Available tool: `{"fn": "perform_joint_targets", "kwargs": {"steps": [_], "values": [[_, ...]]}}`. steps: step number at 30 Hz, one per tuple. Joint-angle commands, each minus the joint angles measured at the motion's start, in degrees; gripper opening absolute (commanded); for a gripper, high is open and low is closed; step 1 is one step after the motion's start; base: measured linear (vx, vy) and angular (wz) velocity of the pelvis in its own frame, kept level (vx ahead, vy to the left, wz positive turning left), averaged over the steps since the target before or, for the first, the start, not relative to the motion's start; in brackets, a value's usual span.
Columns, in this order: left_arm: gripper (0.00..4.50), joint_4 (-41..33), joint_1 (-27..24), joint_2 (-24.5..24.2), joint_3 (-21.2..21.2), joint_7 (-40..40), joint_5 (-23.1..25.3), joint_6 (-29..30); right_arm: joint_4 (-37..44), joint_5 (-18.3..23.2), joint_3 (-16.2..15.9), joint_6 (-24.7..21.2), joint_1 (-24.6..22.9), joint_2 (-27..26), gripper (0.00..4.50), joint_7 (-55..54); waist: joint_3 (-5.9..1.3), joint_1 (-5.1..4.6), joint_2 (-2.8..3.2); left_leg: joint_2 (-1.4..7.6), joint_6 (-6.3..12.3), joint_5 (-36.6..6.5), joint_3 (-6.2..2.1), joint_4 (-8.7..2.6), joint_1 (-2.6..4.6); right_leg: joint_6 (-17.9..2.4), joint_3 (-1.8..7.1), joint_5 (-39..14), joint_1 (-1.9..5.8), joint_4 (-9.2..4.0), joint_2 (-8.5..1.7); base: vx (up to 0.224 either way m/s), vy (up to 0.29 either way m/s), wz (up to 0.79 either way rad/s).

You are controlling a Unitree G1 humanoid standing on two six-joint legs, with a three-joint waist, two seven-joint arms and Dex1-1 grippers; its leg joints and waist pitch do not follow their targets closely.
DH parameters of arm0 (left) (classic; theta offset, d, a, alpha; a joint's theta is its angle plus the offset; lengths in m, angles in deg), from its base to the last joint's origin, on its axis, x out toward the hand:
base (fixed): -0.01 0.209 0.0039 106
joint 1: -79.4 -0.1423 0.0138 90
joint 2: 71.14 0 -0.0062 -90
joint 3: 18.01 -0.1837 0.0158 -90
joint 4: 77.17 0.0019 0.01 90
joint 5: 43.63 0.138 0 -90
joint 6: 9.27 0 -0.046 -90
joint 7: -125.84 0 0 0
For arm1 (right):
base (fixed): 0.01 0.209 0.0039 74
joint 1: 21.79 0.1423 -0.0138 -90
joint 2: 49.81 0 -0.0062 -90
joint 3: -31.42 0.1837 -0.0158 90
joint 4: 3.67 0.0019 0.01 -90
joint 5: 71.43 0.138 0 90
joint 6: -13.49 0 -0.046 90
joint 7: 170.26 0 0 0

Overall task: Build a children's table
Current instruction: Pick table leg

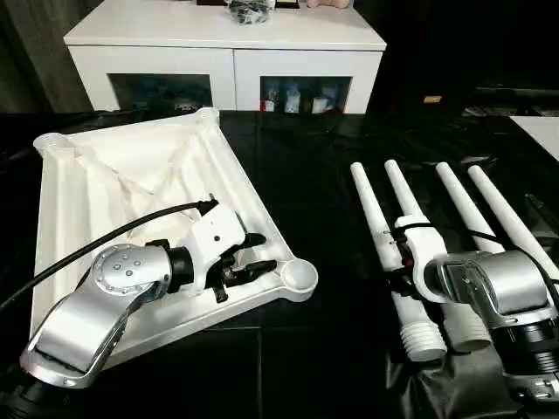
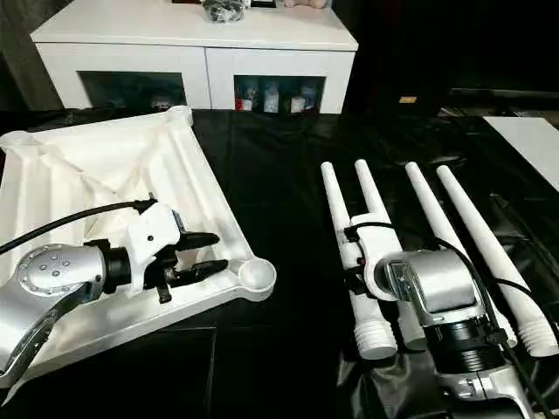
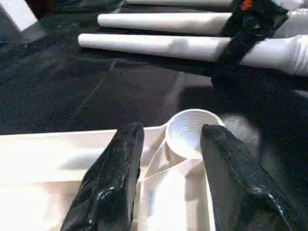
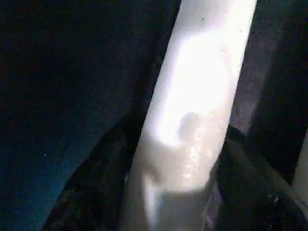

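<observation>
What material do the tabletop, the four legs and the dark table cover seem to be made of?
The tabletop looks like moulded white plastic with a smooth semi-gloss finish: ribs and a round corner socket are formed in one piece. The legs look like the same white plastic, with threads moulded at the thick ends. The cover seems a thin black film or sheet: it wrinkles and reflects light.

A white cabinet [image 1: 224,51] with 2 glass-fronted compartments stands behind the black table covering [image 1: 306,166], perhaps plastic.

white tabletop [image 1: 79,201] lies ribbed underside up — four tapered legs [image 1: 463,209] side by side.
</observation>
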Motion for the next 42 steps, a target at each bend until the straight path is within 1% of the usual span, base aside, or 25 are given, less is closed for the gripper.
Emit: {"fn": "perform_joint_targets", "kwargs": {"steps": [1,3,11,12,13,16,17,18,19,20,21,22,24,25,26,27,28,29,31,33,35,36,39,40,42], "values": [[2.23,-0.35,0.95,-0.08,-0.32,0.89,0.99,0.69,0.42,0.63,1.20,-0.69,-0.78,-0.35,2.27,-0.47,-2.94,-0.10,0.32,4.55,-4.08,-9.67,-1.76,-5.20,0.65,-13.77,2.31,-8.96,1.71,-3.52,-3.56,0.000,0.000,0.00],[2.23,-0.14,1.10,0.49,-0.06,1.89,0.95,1.42,0.54,0.70,1.70,-0.69,-0.80,-0.61,1.99,-0.82,-2.96,-0.15,0.26,4.55,-4.10,-9.46,-1.76,-5.21,0.67,-13.78,2.27,-8.71,1.70,-3.46,-3.50,0.000,0.000,0.00],[2.23,3.59,4.23,6.76,4.73,10.21,0.93,2.36,3.61,2.48,5.80,0.53,0.93,-2.95,1.80,-0.95,-3.03,-0.17,0.17,4.47,-3.53,-8.67,-1.70,-4.99,0.58,-14.34,2.35,-7.96,1.90,-3.54,-3.58,0.000,0.000,0.00],[2.23,4.95,5.85,8.80,6.81,12.70,0.24,3.63,4.92,3.72,7.50,2.58,1.33,-3.95,1.80,-0.45,-3.07,-0.13,0.19,4.46,-3.32,-8.13,-1.69,-4.97,0.54,-14.38,2.36,-7.74,1.94,-3.50,-3.60,0.000,0.000,0.00],[2.23,5.04,5.96,8.94,6.96,12.88,0.18,3.72,5.02,3.81,7.63,2.75,1.36,-4.03,1.79,-0.42,-3.12,0.01,0.17,4.52,-3.19,-7.67,-1.71,-4.89,0.65,-14.46,2.30,-7.22,1.93,-3.54,-3.65,0.000,0.000,0.00],[2.23,6.80,9.21,13.25,10.89,17.15,-1.98,5.47,6.66,6.59,11.99,10.50,1.53,-6.74,1.79,0.45,-3.21,-0.06,0.01,4.60,-2.52,-6.49,-1.61,-4.80,0.51,-15.07,2.34,-5.49,2.02,-3.41,-3.82,0.000,0.000,0.00],[2.23,6.98,10.63,15.68,12.89,18.47,-4.30,6.99,7.26,8.91,13.47,12.51,1.76,-7.28,1.79,2.78,-3.37,0.09,0.03,4.61,-2.06,-5.82,-1.56,-4.66,0.62,-15.60,2.29,-4.40,2.07,-3.24,-3.86,0.000,0.000,0.00],[2.23,6.98,10.63,15.68,12.89,18.47,-4.30,6.99,7.26,8.91,13.47,12.51,1.76,-7.28,1.79,2.78,-3.40,0.22,0.03,4.65,-1.25,-4.52,-1.64,-4.62,0.49,-16.17,2.23,-2.54,2.22,-3.14,-3.84,0.000,0.000,0.00],[2.50,7.00,11.90,18.41,14.80,19.92,-6.93,8.42,7.94,11.31,14.78,13.63,1.78,-7.68,1.78,5.27,-3.37,0.20,-0.05,4.60,-0.40,-3.64,-1.62,-4.57,0.36,-16.76,2.17,-1.66,2.29,-3.05,-3.82,0.000,0.000,0.00],[2.56,7.08,13.06,21.06,16.62,21.00,-9.89,9.52,8.58,13.64,15.94,13.95,1.69,-8.09,1.78,7.61,-3.43,0.25,-0.05,4.58,-0.11,-3.38,-1.51,-4.45,0.42,-17.03,2.18,-1.24,2.33,-3.02,-3.82,0.000,0.000,0.00],[2.56,7.08,13.06,21.06,16.62,21.00,-9.89,9.52,8.58,13.64,15.94,13.95,1.69,-8.09,1.78,7.61,-3.48,0.45,-0.23,4.63,0.75,-2.73,-1.51,-4.30,0.30,-17.90,2.19,-0.42,2.49,-2.98,-3.99,0.000,0.000,0.00],[2.56,7.09,14.00,23.08,17.88,21.54,-12.50,10.49,8.99,15.71,17.18,14.13,1.68,-8.68,1.78,9.42,-3.56,0.57,-0.14,4.66,1.17,-2.27,-1.46,-4.25,0.39,-18.07,2.19,-0.05,2.41,-2.93,-4.01,0.000,0.000,0.00],[2.92,7.01,14.94,25.01,18.99,22.04,-14.79,11.78,9.58,18.21,18.77,14.40,1.61,-9.43,1.78,11.55,-3.53,0.55,-0.35,4.63,2.33,-1.61,-1.40,-4.18,0.20,-18.41,2.13,0.23,2.39,-2.93,-3.91,0.000,0.000,0.00],[2.92,6.96,16.31,27.38,20.12,22.60,-17.35,13.16,10.19,22.08,21.16,14.17,1.49,-10.35,1.78,13.94,-3.61,0.59,-0.58,4.68,3.01,-1.35,-1.30,-4.08,0.15,-18.99,2.15,0.47,2.48,-2.88,-4.05,0.000,0.000,0.00],[2.99,6.72,17.57,29.65,21.08,22.68,-20.52,14.93,10.27,25.43,23.17,13.76,1.48,-10.87,1.78,15.93,-3.73,0.90,-0.51,4.70,3.67,-1.01,-1.28,-3.92,0.19,-19.50,2.11,0.59,2.41,-2.84,-4.15,0.000,0.000,0.00],[2.99,6.38,18.51,31.20,21.71,22.38,-23.39,16.80,10.08,27.59,23.97,13.92,1.37,-10.69,1.78,17.51,-3.62,1.10,-0.81,4.83,4.13,-0.85,-1.30,-3.99,0.12,-19.74,1.99,0.21,2.35,-2.92,-4.09,0.000,0.000,0.00],[2.99,5.92,18.88,31.80,21.71,21.77,-25.16,18.07,9.92,28.25,23.73,14.26,1.21,-10.05,1.78,18.57,-3.49,1.21,-1.06,4.76,4.25,-1.39,-1.29,-4.04,0.05,-19.28,1.92,-1.41,2.29,-3.07,-4.04,0.000,0.000,0.00],[3.23,5.92,18.88,31.80,21.71,21.77,-25.16,18.07,9.92,28.25,23.73,14.26,1.21,-10.05,1.78,18.57,-3.49,1.21,-1.06,4.76,4.25,-1.39,-1.29,-4.04,0.05,-19.28,1.92,-1.41,2.29,-3.07,-4.04,0.000,0.000,0.00],[3.42,5.46,19.30,32.33,21.32,21.24,-27.11,20.01,11.15,30.25,23.35,13.76,0.93,-9.06,1.78,20.85,-3.30,1.24,-1.12,4.68,3.65,-2.52,-1.35,-4.18,0.01,-17.27,1.91,-5.82,2.24,-3.50,-3.98,0.000,0.000,0.00],[3.39,5.30,19.53,32.51,21.27,21.73,-27.82,20.68,11.91,31.69,23.49,13.17,0.95,-8.84,1.78,21.78,-3.25,1.22,-1.10,4.69,3.26,-3.07,-1.38,-4.20,0.03,-16.16,1.96,-7.36,2.18,-3.71,-3.96,0.000,0.000,0.00],[3.69,5.36,19.65,32.95,21.44,21.99,-28.31,20.83,12.16,32.28,23.62,12.84,0.98,-8.76,1.78,22.14,-3.16,1.20,-1.24,4.73,3.06,-3.52,-1.41,-4.30,0.05,-15.63,1.96,-8.54,2.07,-3.88,-3.99,0.000,0.000,0.00],[3.69,5.36,20.06,33.63,21.99,22.34,-29.21,21.42,12.49,32.78,23.11,12.75,0.86,-8.35,1.78,22.22,-3.19,1.16,-1.23,4.77,2.42,-3.74,-1.38,-4.27,0.16,-15.23,1.96,-9.35,1.94,-3.95,-3.96,0.000,0.000,0.00],[3.82,5.18,20.29,33.74,21.96,22.36,-30.14,21.99,12.97,33.07,22.13,12.89,0.61,-7.85,1.78,22.38,-3.20,1.20,-1.27,4.75,2.09,-2.86,-1.44,-4.34,0.11,-15.06,1.90,-8.39,1.94,-3.88,-3.86,0.000,0.000,0.00],[4.09,5.07,20.30,33.58,21.71,22.41,-30.35,22.16,13.13,33.19,21.72,13.00,0.48,-7.61,1.78,22.48,-3.22,1.23,-1.49,4.76,2.22,-2.40,-1.44,-4.33,0.12,-14.95,1.86,-7.81,1.97,-3.83,-3.87,0.000,0.000,0.00],[4.21,5.41,20.21,33.46,21.07,23.02,-30.23,22.27,13.54,32.80,20.42,13.54,0.42,-7.16,1.78,22.51,-3.21,1.23,-1.53,4.78,2.42,-2.08,-1.43,-4.29,0.04,-14.79,1.91,-7.52,1.98,-3.80,-3.92,0.000,0.000,0.00]]}}
